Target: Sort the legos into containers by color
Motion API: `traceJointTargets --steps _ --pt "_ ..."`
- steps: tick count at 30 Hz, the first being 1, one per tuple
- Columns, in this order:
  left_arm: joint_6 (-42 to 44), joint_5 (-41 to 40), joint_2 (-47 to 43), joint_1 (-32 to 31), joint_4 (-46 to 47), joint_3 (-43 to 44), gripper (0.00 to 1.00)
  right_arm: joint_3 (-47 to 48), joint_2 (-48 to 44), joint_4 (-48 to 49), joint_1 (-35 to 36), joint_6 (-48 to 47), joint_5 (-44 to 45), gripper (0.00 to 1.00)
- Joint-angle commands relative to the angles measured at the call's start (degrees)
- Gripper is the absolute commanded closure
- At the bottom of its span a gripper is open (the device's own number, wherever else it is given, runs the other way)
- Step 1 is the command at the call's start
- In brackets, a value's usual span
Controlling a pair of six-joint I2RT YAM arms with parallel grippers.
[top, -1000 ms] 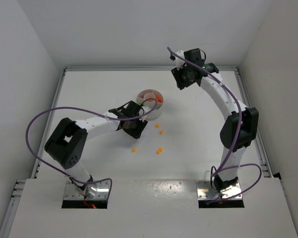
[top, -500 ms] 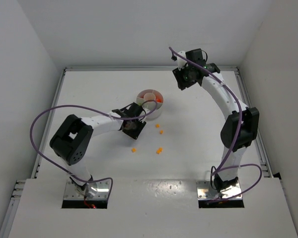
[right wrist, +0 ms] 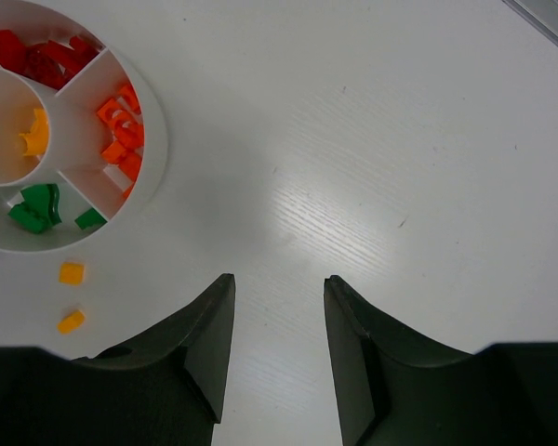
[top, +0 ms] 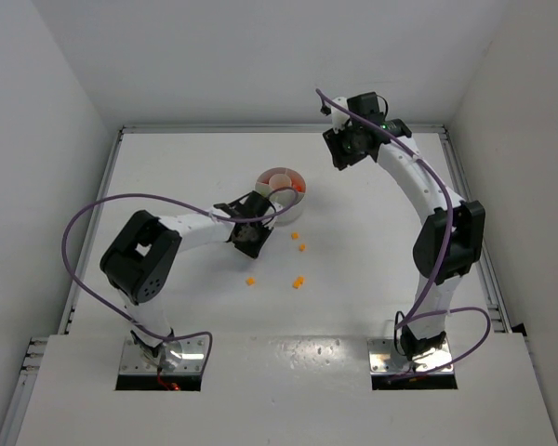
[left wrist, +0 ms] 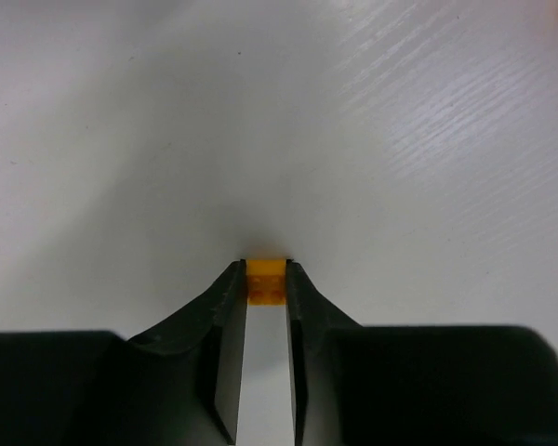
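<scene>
The left tool has its jaws drawn in on an orange lego resting on the table, just to the near-left of the dish — only the very tips bear on it. That shallow pinch is the risk. On lifting, the brick could pivot or squirt out and skitter off. A mistimed release over the dish could land it among the red bricks or green bricks rather than the orange ones. The brick sits square to the fingers, sides flat against them. It looks near-cubic from here, so its long axis is hard to tell. The right tool hangs to the far-right of the dish, jaws parted, holding nothing.
</scene>
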Motion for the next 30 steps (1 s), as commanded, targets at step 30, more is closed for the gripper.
traceJointTargets --steps 30 --pt "-1.6 12.9 4.5 8.0 5.2 34.8 0.89 -5.0 -4.1 1.6 -0.9 0.9 1.6 0.28"
